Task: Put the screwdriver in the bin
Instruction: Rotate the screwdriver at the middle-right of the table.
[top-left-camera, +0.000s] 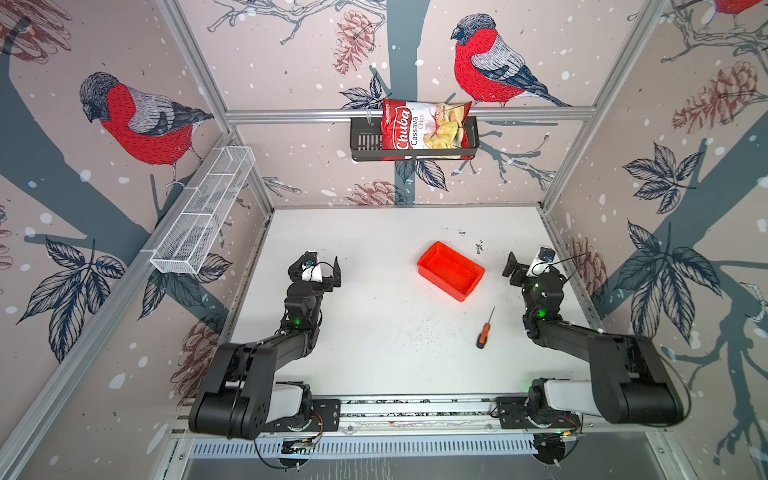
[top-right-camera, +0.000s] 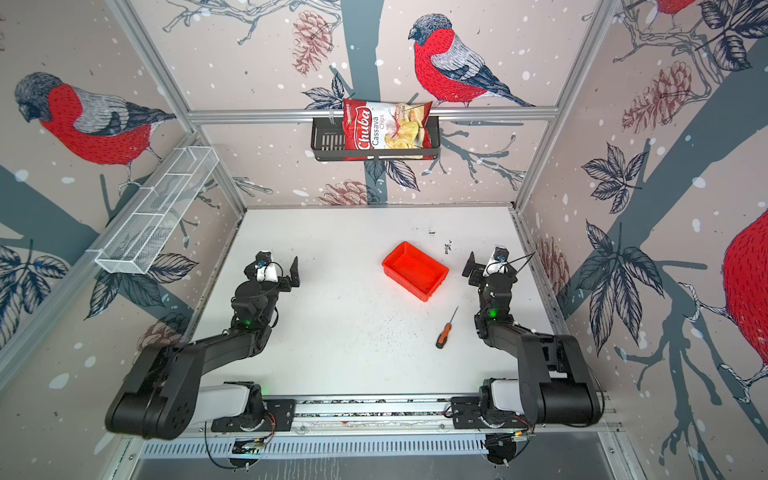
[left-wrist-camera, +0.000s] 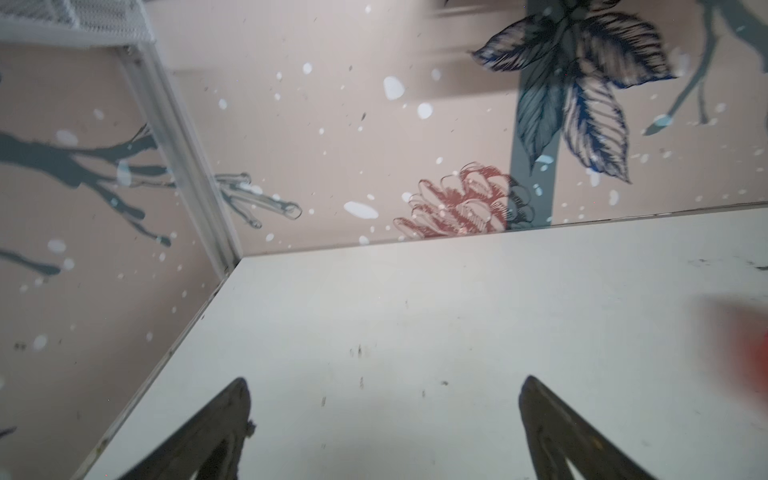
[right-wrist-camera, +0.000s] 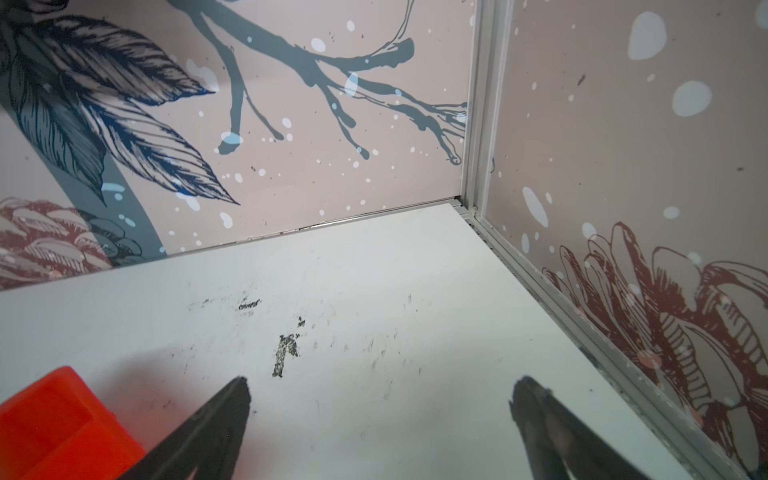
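Both the left claw (left-wrist-camera: 384, 388) and right claw (right-wrist-camera: 380, 386) stand apart, empty. Your screwdriver (top-left-camera: 485, 330) lies toward the surface's (top-left-camera: 374, 332) right edge, near the bin (top-left-camera: 451, 270); lower the right claw across its handle.

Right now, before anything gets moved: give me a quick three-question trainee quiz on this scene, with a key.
1. True or false: the screwdriver already lies in the red bin.
2. What sits in the black basket on the back wall? A) a chip bag B) a hammer C) nothing
3. Which is nearer the screwdriver, the left claw or the right claw?

Key:
1. False. It lies on the table, apart from the bin.
2. A.
3. The right claw. Both claws are open and hold nothing.
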